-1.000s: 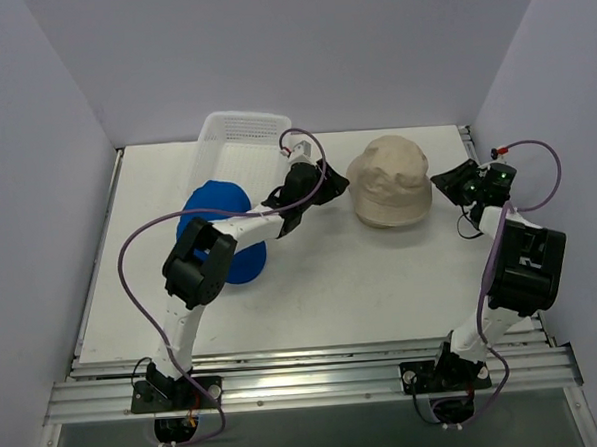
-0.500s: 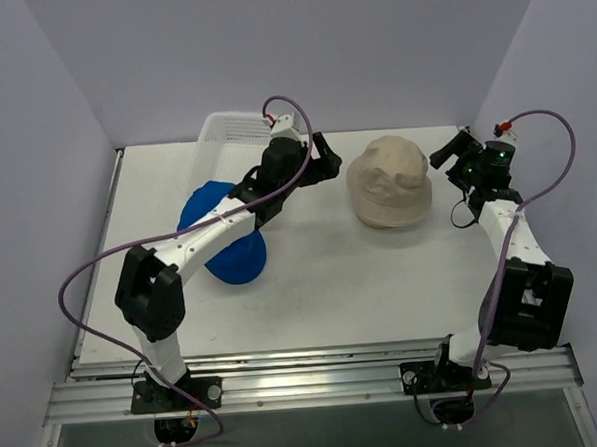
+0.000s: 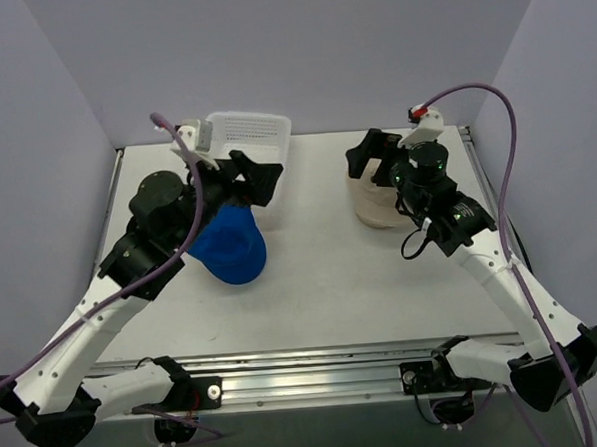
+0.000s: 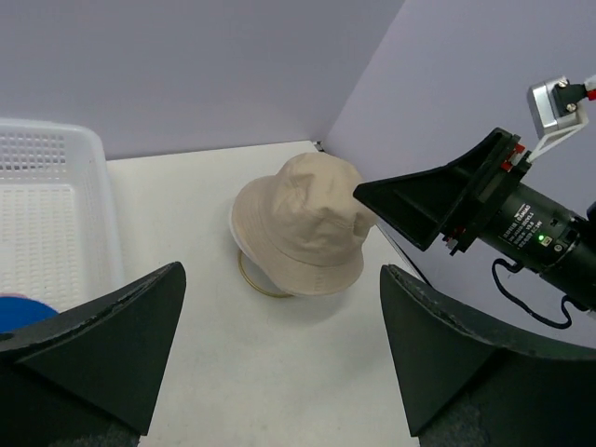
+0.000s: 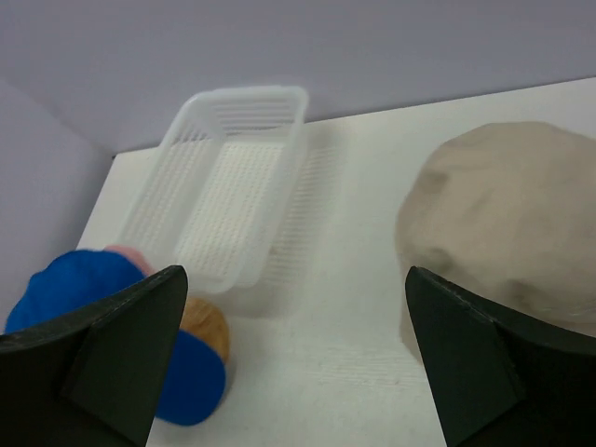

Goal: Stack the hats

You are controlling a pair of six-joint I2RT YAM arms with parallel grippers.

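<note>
The beige floppy hat point(image 4: 303, 223) point(image 3: 376, 211) sits on a gold wire ring point(image 4: 250, 281) at the back right of the table, and shows in part under my right arm. The royal blue cap point(image 3: 232, 249) lies at the middle left. A pink edge point(image 5: 128, 254) peeks out behind the blue cap point(image 5: 93, 307), and a tan rounded patch point(image 5: 201, 322) shows at its side. My left gripper point(image 3: 256, 176) hangs open and empty above the blue cap, facing the beige hat. My right gripper point(image 3: 370, 158) hangs open and empty over the beige hat point(image 5: 512, 219).
A white mesh basket point(image 3: 249, 129) stands at the back, left of centre, its near end close to the left gripper; it also shows as the basket point(image 5: 233, 177) in the right wrist view. Pale grey-lavender walls close in the table on three sides.
Both grippers have opened wide and left the beige hat's sides. The left arm rose and swung left over the blue cap. The right arm rose and came in over the beige hat.
</note>
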